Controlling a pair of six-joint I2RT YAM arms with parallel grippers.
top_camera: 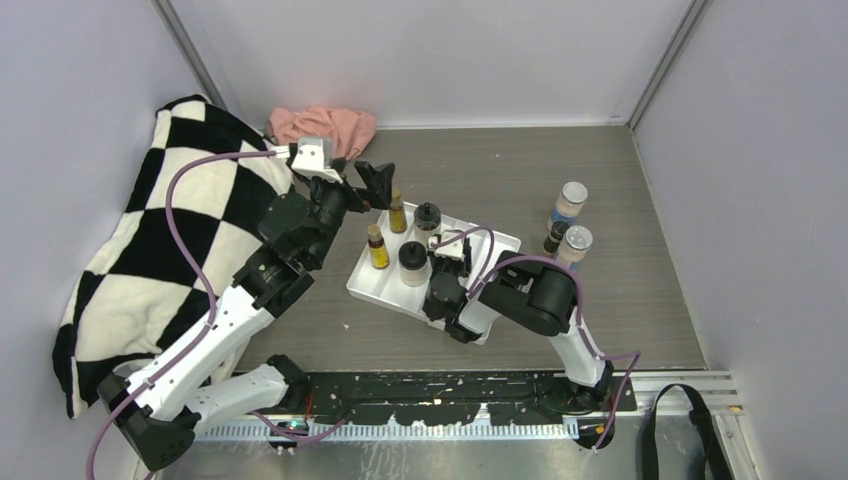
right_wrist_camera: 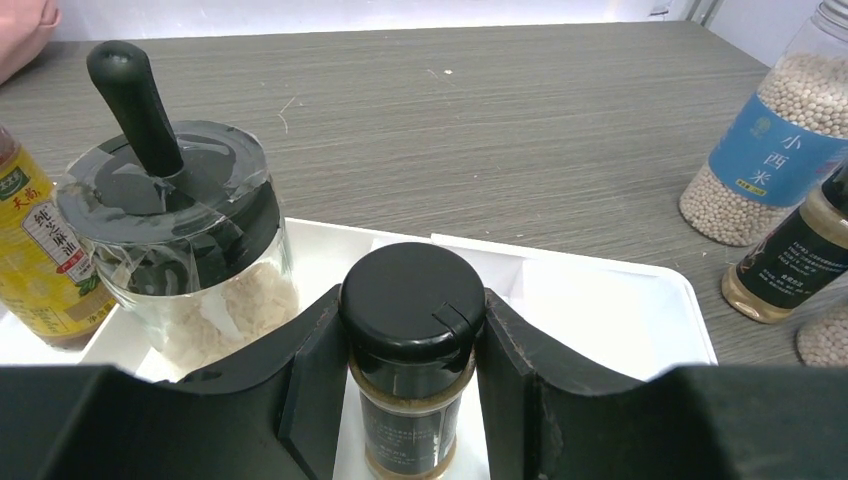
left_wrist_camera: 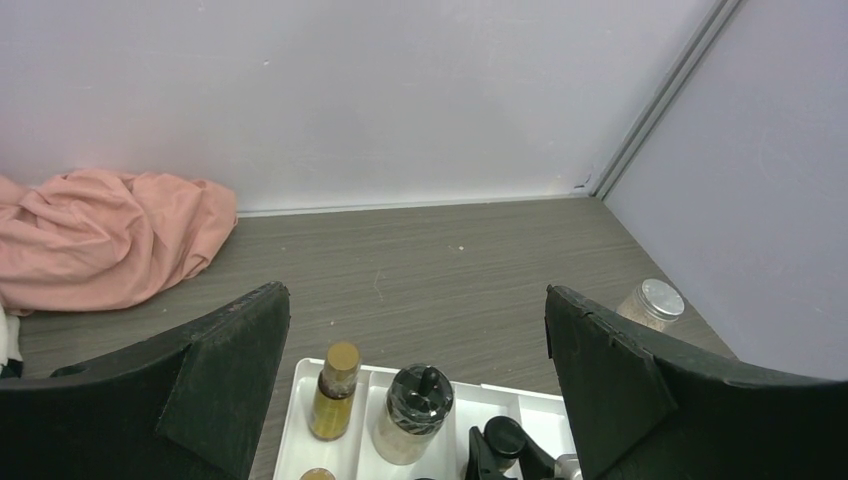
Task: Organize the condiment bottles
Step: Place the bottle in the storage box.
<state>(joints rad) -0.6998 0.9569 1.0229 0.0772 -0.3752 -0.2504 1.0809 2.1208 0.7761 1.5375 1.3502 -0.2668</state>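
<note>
A white divided tray (top_camera: 498, 243) holds two slim yellow brown-capped bottles (top_camera: 397, 213) (top_camera: 377, 247) and two black-lidded beige jars (top_camera: 427, 219) (top_camera: 413, 262). My right gripper (right_wrist_camera: 412, 330) is shut on a tiny dark black-capped bottle (right_wrist_camera: 412, 300), upright in a tray compartment (right_wrist_camera: 600, 310) beside a jar (right_wrist_camera: 180, 250). My left gripper (left_wrist_camera: 418, 310) is open and empty above the tray's far left end, over a yellow bottle (left_wrist_camera: 335, 392) and a jar (left_wrist_camera: 415, 415). Two clear silver-lidded shakers (top_camera: 568, 204) (top_camera: 576, 243) and another tiny dark bottle (top_camera: 553, 237) stand on the table right of the tray.
A black-and-white checkered cloth (top_camera: 160, 250) covers the left side of the table. A pink cloth (top_camera: 322, 125) lies at the back left by the wall. Grey walls close the back and both sides.
</note>
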